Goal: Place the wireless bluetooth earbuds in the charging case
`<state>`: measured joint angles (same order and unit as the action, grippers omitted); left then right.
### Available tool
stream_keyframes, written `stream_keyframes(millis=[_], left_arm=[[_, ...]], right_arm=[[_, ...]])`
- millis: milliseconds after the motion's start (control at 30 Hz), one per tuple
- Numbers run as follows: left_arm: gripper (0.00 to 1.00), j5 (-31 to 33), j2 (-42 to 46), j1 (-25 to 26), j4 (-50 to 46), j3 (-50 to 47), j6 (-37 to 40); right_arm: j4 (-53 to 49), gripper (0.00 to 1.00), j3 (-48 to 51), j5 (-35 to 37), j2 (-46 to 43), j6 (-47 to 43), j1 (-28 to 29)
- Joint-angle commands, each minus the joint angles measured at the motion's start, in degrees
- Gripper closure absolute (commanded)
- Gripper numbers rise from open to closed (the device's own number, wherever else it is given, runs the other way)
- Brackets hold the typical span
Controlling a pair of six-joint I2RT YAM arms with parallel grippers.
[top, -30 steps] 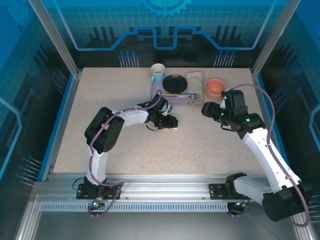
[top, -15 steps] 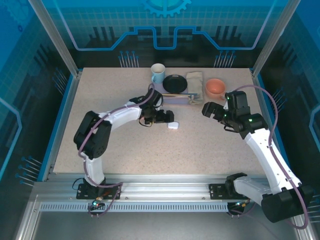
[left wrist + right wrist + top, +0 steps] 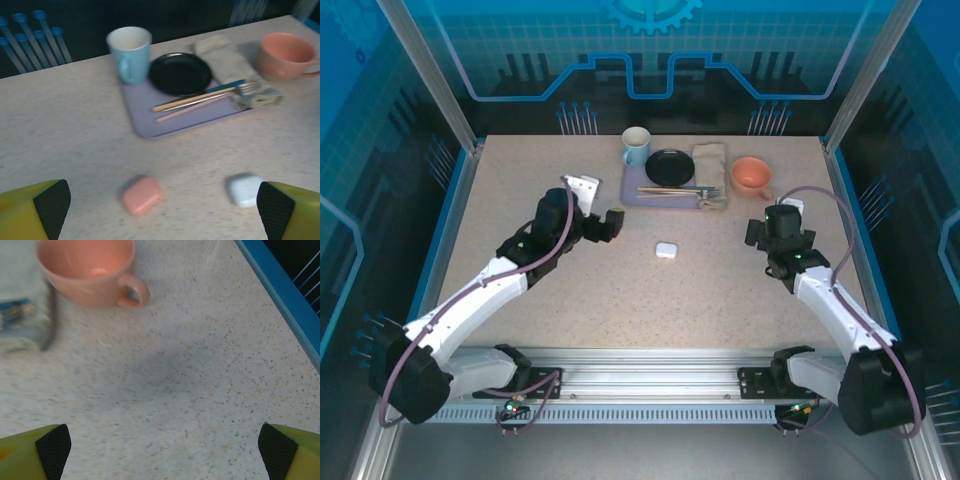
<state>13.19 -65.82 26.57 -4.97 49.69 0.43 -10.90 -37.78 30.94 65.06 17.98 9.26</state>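
At frame centre, the white charging case (image 3: pixel 666 250) is released, and the left gripper (image 3: pixel 164 206) and right gripper (image 3: pixel 162 446) are withdrawn, jaws wide and empty; insertion is judged complete.

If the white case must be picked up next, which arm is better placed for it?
Left. The left hand is open and its camera looks at the white case, just ahead. The right hand faces the pink cup instead.
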Motion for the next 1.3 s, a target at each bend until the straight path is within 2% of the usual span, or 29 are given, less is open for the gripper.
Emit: stream_keyframes(millis=[0, 100, 167, 200, 300, 467, 567, 633, 733, 800, 867, 1067, 1267], left_arm=[[0.01, 2.98, 3.27, -6.05, 11.93, -8.11, 5.17], [0.01, 0.92, 3.72, -10.67, 21.67, -16.08, 6.69], [0.01, 2.23, 2.64, -12.59, 28.63, -20.71, 7.40], [0.01, 0.53, 2.06, -14.14, 32.94, -23.71, 7.51], [0.01, -0.59, -1.37, -17.77, 39.44, -28.45, 4.98], [0.01, -2.61, -7.40, -20.41, 48.41, -32.46, 3.56], [0.01, -5.68, -11.14, -22.11, 50.84, -31.18, 2.91], [0.01, -7.33, -13.38, -22.61, 51.36, -30.40, 2.96], [0.01, -8.72, -16.80, -23.12, 54.75, -30.53, 2.94], [0.01, -9.53, -18.65, -23.36, 55.53, -30.20, 3.15], [0.01, -9.90, -20.69, -23.44, 57.05, -29.88, 3.33], [0.01, -14.56, -21.03, -28.22, 49.69, -25.84, -1.17], [0.01, -14.42, -21.09, -28.19, 49.96, -25.80, -0.97]], right_arm=[[18.83, 0.00, 4.35, 3.54, 3.02, -7.86, -1.42], [29.12, 0.00, 8.44, 3.16, 6.11, -10.25, -1.67], [34.34, 0.00, 10.49, 2.33, 8.21, -10.89, -1.78], [36.91, 0.00, 11.35, 1.04, 9.46, -11.97, -1.66], [41.85, 0.00, 12.18, -1.69, 11.27, -14.07, -1.69], [47.24, 0.00, 13.64, -9.33, 12.49, -16.06, -2.11], [59.88, 0.00, 18.06, -11.17, 16.28, -16.26, -2.07], [58.10, 0.00, 16.97, -13.21, 16.98, -16.87, -2.13], [63.55, 0.00, 17.38, -14.84, 21.46, -18.22, -2.14], [56.62, 0.00, 14.37, -15.75, 21.02, -17.22, -2.70], [55.57, 0.00, 14.11, -17.96, 20.83, -16.47, -4.05], [56.01, 0.00, 14.18, -18.37, 20.99, -16.46, -4.35], [56.34, 0.00, 14.27, -18.14, 21.03, -16.65, -4.14]])
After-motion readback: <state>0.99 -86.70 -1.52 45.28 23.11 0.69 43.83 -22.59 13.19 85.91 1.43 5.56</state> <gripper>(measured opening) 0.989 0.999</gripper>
